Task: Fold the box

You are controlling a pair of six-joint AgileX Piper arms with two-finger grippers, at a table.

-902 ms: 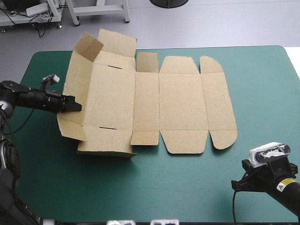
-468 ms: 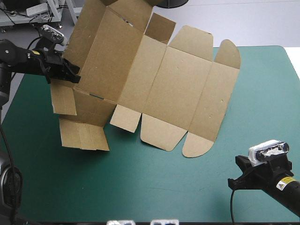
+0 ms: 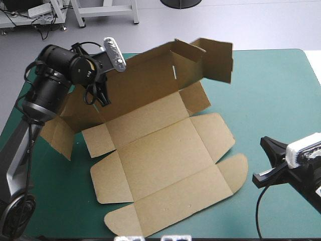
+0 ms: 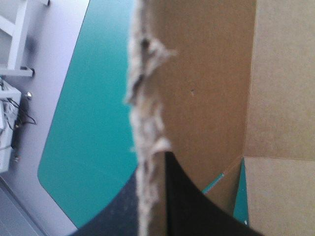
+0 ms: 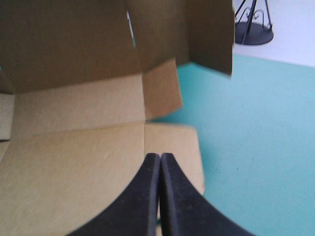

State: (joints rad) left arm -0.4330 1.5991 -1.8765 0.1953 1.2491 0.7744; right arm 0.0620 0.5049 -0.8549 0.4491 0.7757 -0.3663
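Brown board of the box (image 3: 160, 165) pinched in the left gripper (image 4: 156, 169): black fingers (image 4: 189, 209) all but closed, one on each side of a frayed cut edge, nothing else between them. Held high over the far left part of the teal-green cover (image 3: 271, 85), with the clamped wall tilted up and its end flaps hanging below and beside the gripper. To one side of the fingers, only bare cover out to the table's edge. To the other, the wall's inner face and a fold line, with a sliver of cover showing through a gap at the corner. View ahead largely blocked by the board edge itself.

From the clamped wall toward the right gripper (image 5: 160, 157), a slope of panels down to the table. Far wall standing up, a slot cut in it, a flap (image 3: 218, 60) jutting past its end, clear of the cover. Base, lid panel and rounded flap (image 3: 233, 173) flat on the cover, reaching to the near edge.

Right gripper held high at the right, fingers pressed together into one point, holding nothing. Tip well above the level of the rounded flap; not touching. Directly ahead of it flat board, then a small upright flap (image 5: 160, 91) and the raised wall, closing off the way forward. Beside it, open cover.
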